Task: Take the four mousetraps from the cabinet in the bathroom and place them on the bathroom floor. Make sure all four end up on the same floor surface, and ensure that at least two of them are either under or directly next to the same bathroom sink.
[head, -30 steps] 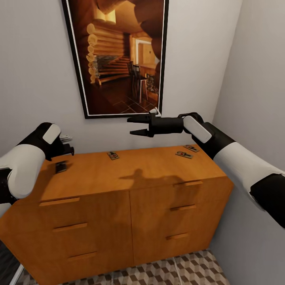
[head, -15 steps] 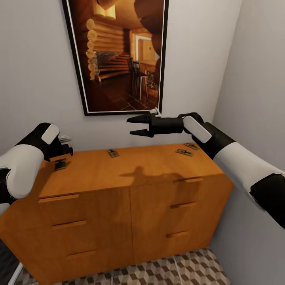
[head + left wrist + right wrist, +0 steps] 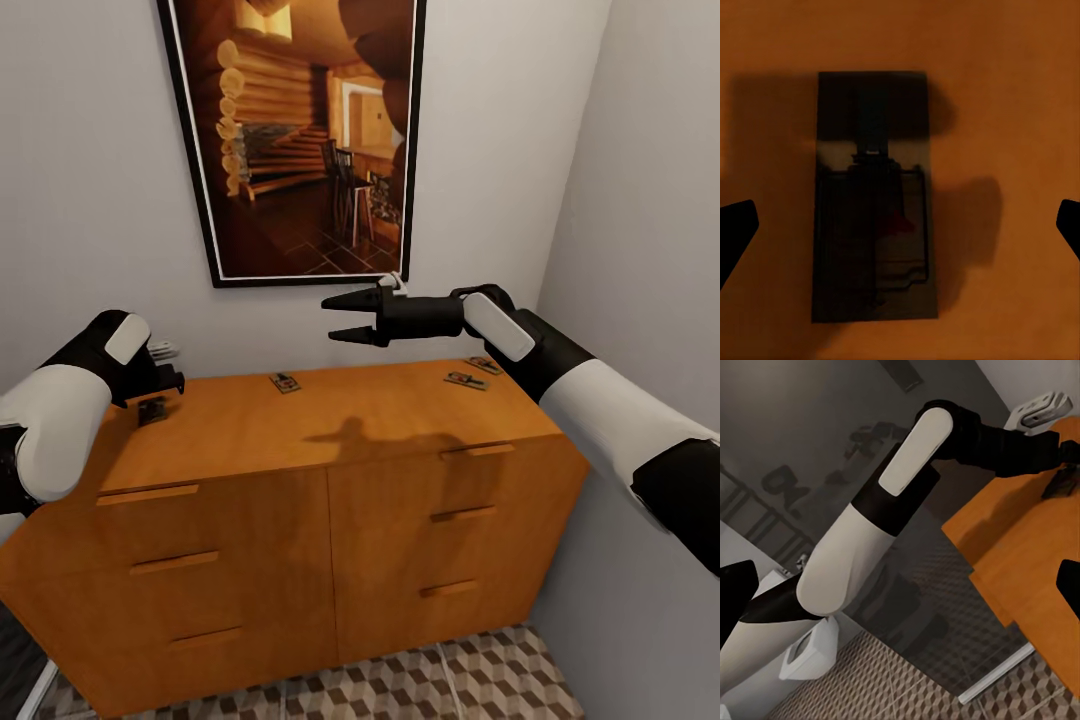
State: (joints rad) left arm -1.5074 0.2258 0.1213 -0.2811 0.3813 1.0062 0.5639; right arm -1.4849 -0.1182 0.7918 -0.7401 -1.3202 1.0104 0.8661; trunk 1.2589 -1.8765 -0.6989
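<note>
Orange-brown wood takes up much of the lower half of the head view: the cabinet (image 3: pixel 300 500) sits against the white wall under a big framed picture (image 3: pixel 300 140) of a log-cabin interior, with all its drawers shut, so whatever is inside them can't be seen. All four mousetraps are lying flat on the cabinet top. One mousetrap (image 3: pixel 152 409) is at the far left end, right below the left claw (image 3: pixel 165 375). Another (image 3: pixel 285 382) is near the back edge around the middle, and the last two (image 3: pixel 467 380) (image 3: pixel 485 365) sit just beside each other at the right back corner.

In the left wrist view that left-end trap (image 3: pixel 874 199) is a dark plate with thin wire parts and a small red spot, and the two black fingertips (image 3: pixel 736 229) stand wide apart on either side of it, not touching it.

The right claw (image 3: pixel 340 317) hangs in the air above the cabinet top, fingers spread, holding nothing, and points toward the left arm.

A strip of the bathroom floor (image 3: pixel 430 680) with its cube-pattern tiles shows at the foot of the cabinet.
</note>
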